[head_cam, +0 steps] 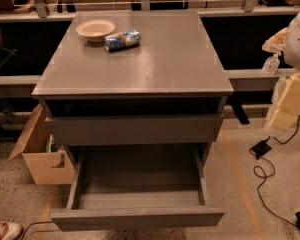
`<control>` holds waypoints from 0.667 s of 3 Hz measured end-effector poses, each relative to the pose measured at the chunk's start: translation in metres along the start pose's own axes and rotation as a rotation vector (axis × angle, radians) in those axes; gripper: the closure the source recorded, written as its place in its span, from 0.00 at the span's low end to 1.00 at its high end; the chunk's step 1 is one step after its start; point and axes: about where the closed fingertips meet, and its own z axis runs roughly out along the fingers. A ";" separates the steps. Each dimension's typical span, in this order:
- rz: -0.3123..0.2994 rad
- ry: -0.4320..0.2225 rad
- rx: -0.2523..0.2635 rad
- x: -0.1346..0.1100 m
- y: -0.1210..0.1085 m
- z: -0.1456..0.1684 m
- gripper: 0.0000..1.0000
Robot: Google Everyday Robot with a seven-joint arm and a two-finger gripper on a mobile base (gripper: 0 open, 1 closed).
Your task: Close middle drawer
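The middle drawer (137, 217) of the grey cabinet (140, 64) is pulled far out toward me. Its slim flat front panel is at the bottom of the view, and its long shallow box (140, 176) with thin side walls is open and looks empty. Above it, another grey drawer front (135, 129) stands slightly out under the cabinet top. My gripper (272, 59) is at the right edge of the view, level with the cabinet top, well apart from the drawer and to its upper right. My pale arm (292, 96) hangs beside it.
A beige bowl (95, 30) and a can lying on its side (122, 40) are on the cabinet top at the back left. A cardboard box (42, 156) stands on the floor to the left. Black cables (262, 176) lie on the floor to the right. A shoe (2, 230) is at bottom left.
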 end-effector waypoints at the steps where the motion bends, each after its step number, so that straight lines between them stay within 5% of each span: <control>1: 0.000 0.000 0.000 0.000 0.000 0.000 0.00; 2: 0.059 0.048 -0.033 0.004 0.014 0.018 0.00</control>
